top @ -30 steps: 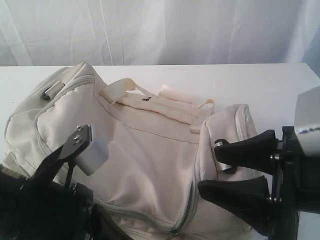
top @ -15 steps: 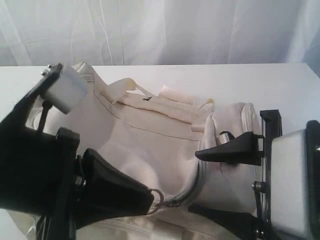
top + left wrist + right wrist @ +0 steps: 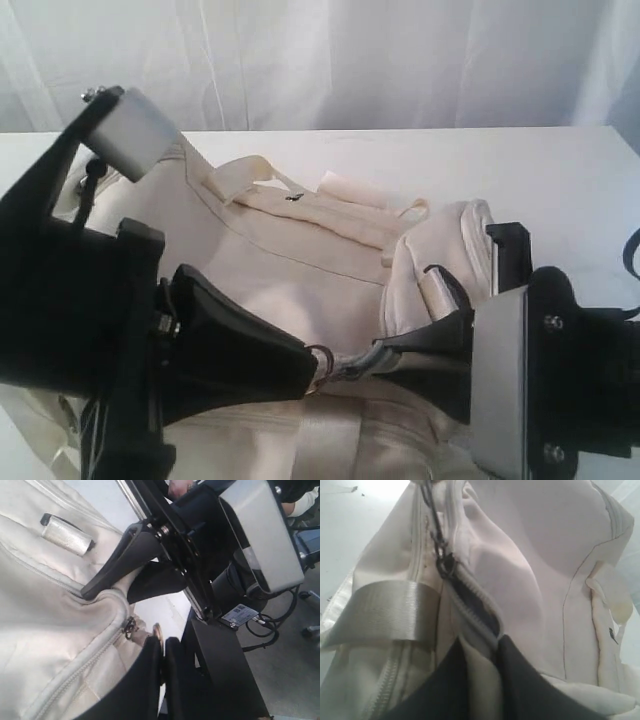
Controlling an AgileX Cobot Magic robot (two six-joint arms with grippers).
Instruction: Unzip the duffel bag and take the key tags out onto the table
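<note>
The cream duffel bag [image 3: 290, 280] lies across the white table [image 3: 540, 170], bunched up at its near right end. My left gripper [image 3: 318, 362] is shut on the metal ring of the zipper pull [image 3: 157, 631], just beside the slider [image 3: 130, 627]. My right gripper [image 3: 385, 358] is closing on a fold of bag fabric [image 3: 480, 665] right at the zipper. In the right wrist view the zipper [image 3: 472, 605] shows a short dark gap below its slider [image 3: 445, 566]. The key tags are hidden.
Satin handle straps [image 3: 320, 215] lie on top of the bag, and a webbing loop [image 3: 385, 612] sits beside the zipper. A white curtain [image 3: 400, 60] hangs behind the table. Past the table edge, the left wrist view shows cables [image 3: 272, 625] and floor.
My left gripper rose from low at the left, holding the zipper pull by its ring. My right gripper began closing onto the bag fabric by the zipper, and the bag end bunched up.
</note>
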